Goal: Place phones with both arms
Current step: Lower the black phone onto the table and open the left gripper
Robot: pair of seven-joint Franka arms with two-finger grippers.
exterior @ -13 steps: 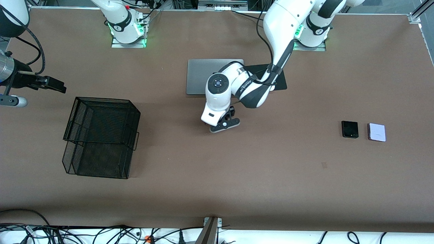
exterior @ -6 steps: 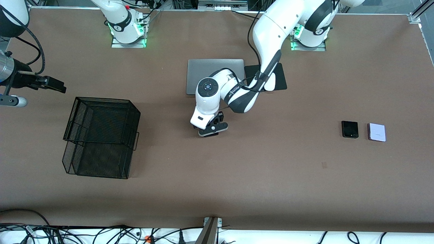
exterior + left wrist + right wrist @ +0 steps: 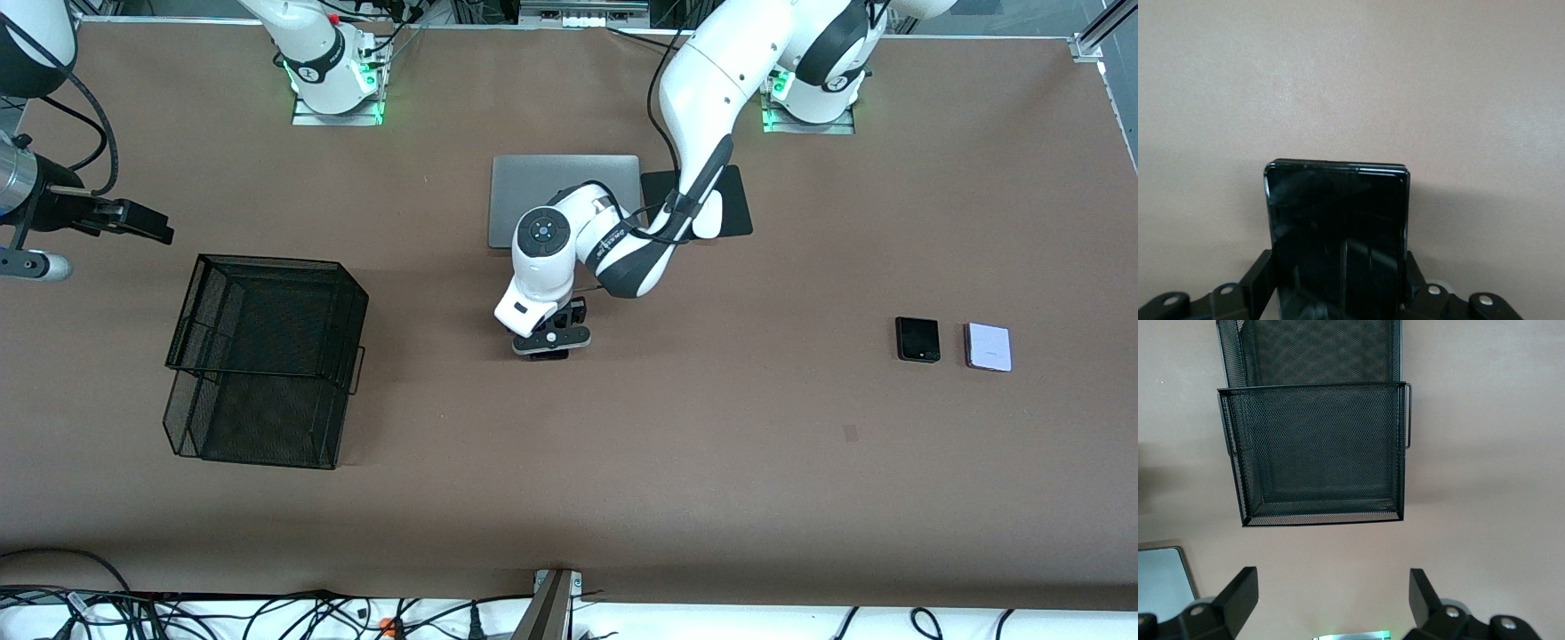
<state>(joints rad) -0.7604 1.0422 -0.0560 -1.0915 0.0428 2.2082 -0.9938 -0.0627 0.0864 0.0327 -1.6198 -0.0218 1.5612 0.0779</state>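
Left gripper [image 3: 548, 348]: clamped on the long black phone's [image 3: 1337, 240] long edges, over bare table [image 3: 711, 462] near the middle.
Phone axis: long axis runs out past the fingers [image 3: 1258, 277]; screen faces the wrist camera.
Right gripper [image 3: 1331, 600]: jaws spread wide, holding nothing, waiting beside the black mesh tray [image 3: 267, 356].
Other phones: small black phone [image 3: 917, 340] beside the lavender-white phone [image 3: 989, 347], toward the left arm's end.
Open room: wide bare table between the held phone and the tray.

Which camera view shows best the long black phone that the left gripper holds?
The left wrist view: the long black phone fills its lower middle, its screen plain between the left gripper fingers. In the front view only a dark edge shows under the wrist. The right wrist view does not show it.
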